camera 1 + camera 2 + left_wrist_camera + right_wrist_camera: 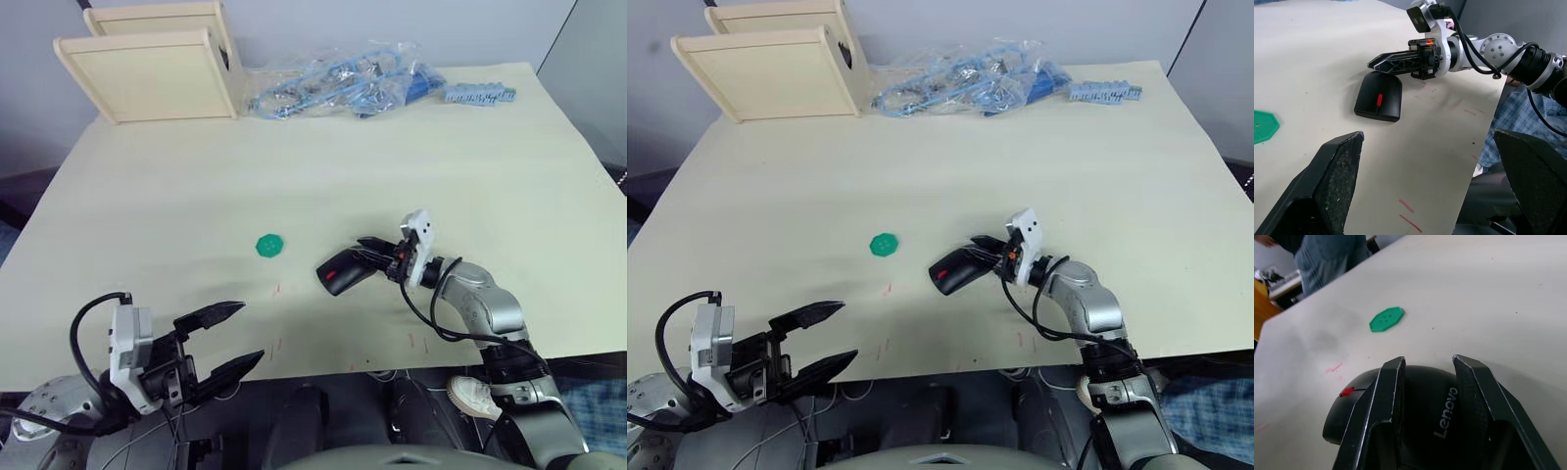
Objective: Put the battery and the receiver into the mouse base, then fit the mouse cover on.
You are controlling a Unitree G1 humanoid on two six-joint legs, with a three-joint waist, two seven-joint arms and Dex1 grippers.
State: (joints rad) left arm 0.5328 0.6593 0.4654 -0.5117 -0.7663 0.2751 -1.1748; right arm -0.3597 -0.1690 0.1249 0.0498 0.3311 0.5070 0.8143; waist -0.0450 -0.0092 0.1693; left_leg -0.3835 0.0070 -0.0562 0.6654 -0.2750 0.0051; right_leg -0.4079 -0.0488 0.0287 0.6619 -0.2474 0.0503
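Currently mouse cover [345,273] sits fitted on mouse base, near table [392,157] front edge. Right end effector [373,254] directly over its rear, fingers parted, resting on shell, not clamping. Long axis runs from right end effector toward green disc [270,245]. Left end effector [227,339] open, well apart; right arm nearer.

One mouse [338,273], one green disc [269,246], one wooden box [152,73].
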